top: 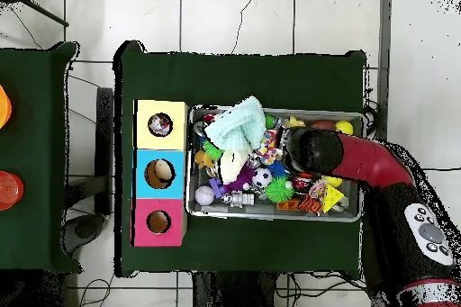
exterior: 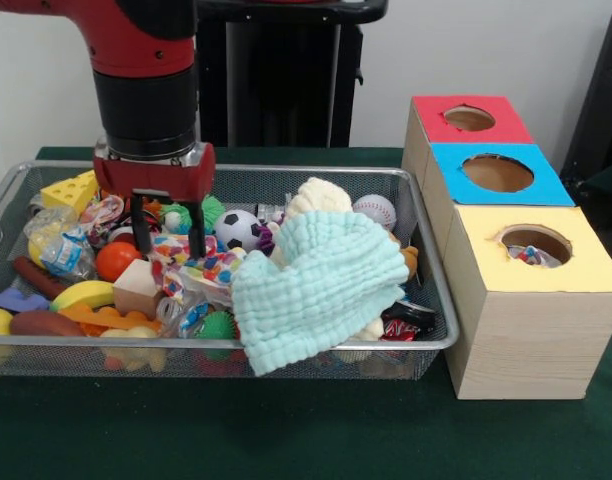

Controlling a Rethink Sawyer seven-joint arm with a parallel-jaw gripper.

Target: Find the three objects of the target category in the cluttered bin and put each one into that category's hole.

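My gripper (exterior: 169, 243) hangs over the left half of the wire mesh bin (exterior: 426, 300) and stands open, its two black fingers (exterior: 197, 235) dipping into the clutter. Between and just below the tips lies a clear packet of coloured sweets (exterior: 208, 268); the fingers are not closed on it. A similar colourful packet (exterior: 531, 255) shows inside the hole of the yellow-topped box (exterior: 531, 262). In the overhead view the red arm (top: 317, 152) covers the gripper, and the yellow box (top: 160, 124) stands left of the bin (top: 275, 218).
A pale green cloth (exterior: 316, 285) drapes over the bin's middle and front rim. Around the gripper lie an orange ball (exterior: 116, 258), a wooden block (exterior: 138, 287), a soccer ball (exterior: 237, 229) and a yellow cheese wedge (exterior: 71, 190). The blue box (exterior: 498, 173) and red box (exterior: 469, 119) stand behind the yellow one.
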